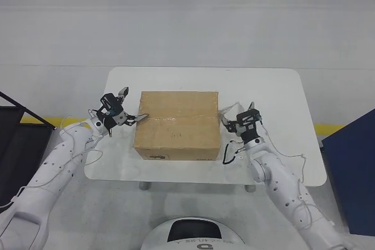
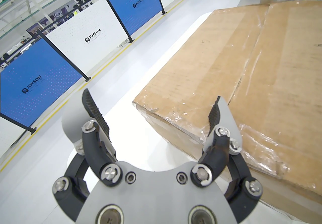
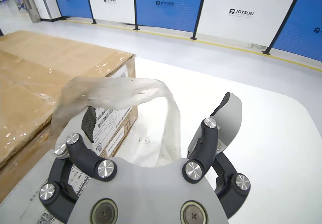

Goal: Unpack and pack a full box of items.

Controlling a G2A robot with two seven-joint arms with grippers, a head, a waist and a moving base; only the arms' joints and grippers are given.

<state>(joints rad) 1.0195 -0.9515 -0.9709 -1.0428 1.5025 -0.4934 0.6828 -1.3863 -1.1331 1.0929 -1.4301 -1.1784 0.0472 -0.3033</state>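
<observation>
1. Cardboard box (image 1: 176,125): closed, rectangular, glossy wrinkled tape; frame centre, on rounded white table (image 1: 281,94)
2. Left gripper (image 1: 133,105): spread wide, empty, at box's left edge
3. Right gripper (image 1: 237,110): spread wide, crumpled pale tape strip (image 3: 120,91) draped over one finger

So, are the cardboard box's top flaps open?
No, the top flaps of the cardboard box lie flat, meeting at the centre seam.

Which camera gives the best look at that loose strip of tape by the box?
The right wrist view: the tape strip arcs close up off the end of the box. The top view shows it as a small pale sliver; the left wrist view, as a distant scrap.
</observation>
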